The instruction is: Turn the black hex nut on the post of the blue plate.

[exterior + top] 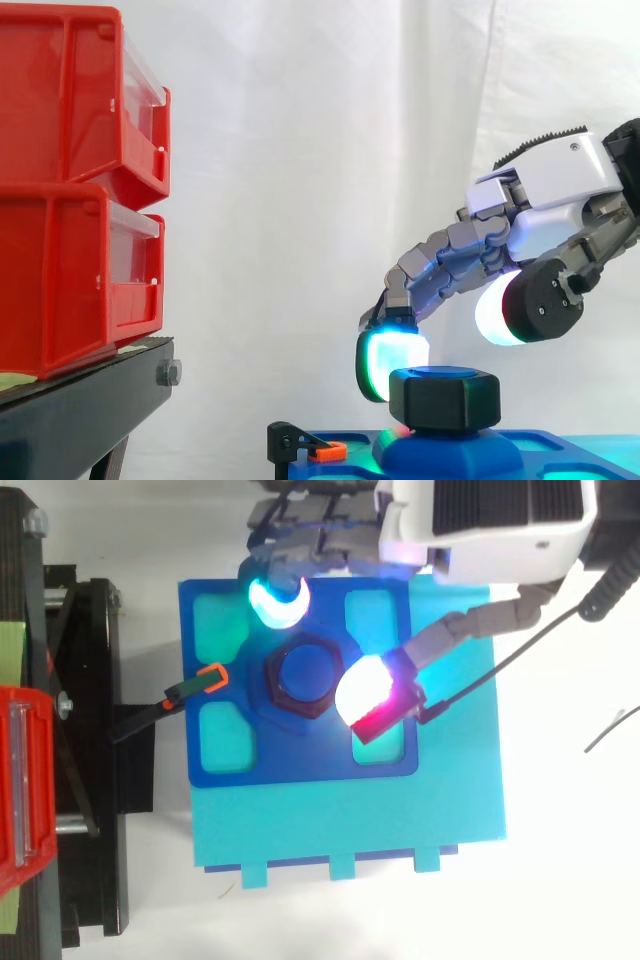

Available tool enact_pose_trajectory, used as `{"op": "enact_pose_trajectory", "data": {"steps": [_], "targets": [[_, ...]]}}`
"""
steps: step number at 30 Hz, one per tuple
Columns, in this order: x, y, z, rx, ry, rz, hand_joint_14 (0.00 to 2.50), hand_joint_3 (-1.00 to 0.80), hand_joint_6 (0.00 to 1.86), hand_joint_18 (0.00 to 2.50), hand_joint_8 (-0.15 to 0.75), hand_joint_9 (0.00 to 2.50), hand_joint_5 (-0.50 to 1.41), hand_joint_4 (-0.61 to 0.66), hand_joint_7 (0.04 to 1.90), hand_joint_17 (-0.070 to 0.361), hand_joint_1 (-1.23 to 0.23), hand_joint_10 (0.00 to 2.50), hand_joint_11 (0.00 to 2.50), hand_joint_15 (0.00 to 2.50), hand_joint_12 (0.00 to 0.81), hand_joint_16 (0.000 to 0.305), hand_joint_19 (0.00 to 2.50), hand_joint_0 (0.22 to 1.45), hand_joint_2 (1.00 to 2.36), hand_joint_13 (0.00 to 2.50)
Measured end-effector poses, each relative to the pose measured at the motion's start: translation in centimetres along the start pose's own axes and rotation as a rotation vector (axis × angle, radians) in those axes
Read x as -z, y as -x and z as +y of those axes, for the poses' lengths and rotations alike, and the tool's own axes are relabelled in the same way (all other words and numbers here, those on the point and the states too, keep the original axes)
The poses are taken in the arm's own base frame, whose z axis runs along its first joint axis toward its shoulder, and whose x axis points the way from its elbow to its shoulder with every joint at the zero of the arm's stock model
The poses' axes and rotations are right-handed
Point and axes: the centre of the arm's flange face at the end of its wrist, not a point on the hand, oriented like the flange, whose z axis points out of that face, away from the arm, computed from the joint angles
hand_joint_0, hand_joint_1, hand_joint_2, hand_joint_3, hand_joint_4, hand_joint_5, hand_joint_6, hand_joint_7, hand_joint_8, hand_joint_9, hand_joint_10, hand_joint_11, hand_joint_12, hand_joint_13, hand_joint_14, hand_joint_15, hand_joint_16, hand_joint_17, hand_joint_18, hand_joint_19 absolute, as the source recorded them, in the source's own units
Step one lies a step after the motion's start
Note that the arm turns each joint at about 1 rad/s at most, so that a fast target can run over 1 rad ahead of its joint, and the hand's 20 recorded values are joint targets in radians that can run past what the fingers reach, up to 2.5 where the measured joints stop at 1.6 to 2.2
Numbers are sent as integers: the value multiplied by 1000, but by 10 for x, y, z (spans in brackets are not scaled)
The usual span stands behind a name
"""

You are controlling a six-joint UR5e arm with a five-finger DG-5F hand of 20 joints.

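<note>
so the black hex nut [443, 398] sits lower left of the robot hand [560, 180], between its spread pads [392, 360], nothing gripped yet

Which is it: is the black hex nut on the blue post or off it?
On: the black hex nut rings the blue post, sitting level on it.

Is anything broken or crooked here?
No, nothing looks odd. The nut sits level on the post, the plate lies flat, and the red bins are stacked neatly on their stand. The hand is close by the nut.
</note>
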Motion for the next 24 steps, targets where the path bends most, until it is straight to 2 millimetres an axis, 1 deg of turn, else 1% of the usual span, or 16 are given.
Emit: {"op": "enact_pose_trajectory", "data": {"steps": [4, 8, 17, 24], "targets": [[1, 3, -8, 8, 11, -14, 0, -500, 502, 3, 253, 319, -191, 206, 910, 131, -463, 0, 0, 0, 369, 58, 77, 477, 1000, 82], [1, 5, -9, 9, 15, -17, 0, -500, 502, 4, 251, 317, -191, 206, 913, 131, -463, 1, 0, 0, 370, 58, 77, 477, 1000, 82], [-2, 24, 8, 10, 31, -44, 0, -500, 502, 6, 251, 316, -191, 210, 911, 131, -463, 1, 0, 0, 370, 58, 87, 477, 1000, 82], [-8, 27, 27, 2, 15, -68, 0, -500, 502, 12, 252, 318, -190, 209, 910, 131, -464, 0, 0, 0, 370, 58, 83, 476, 1000, 82]]}}
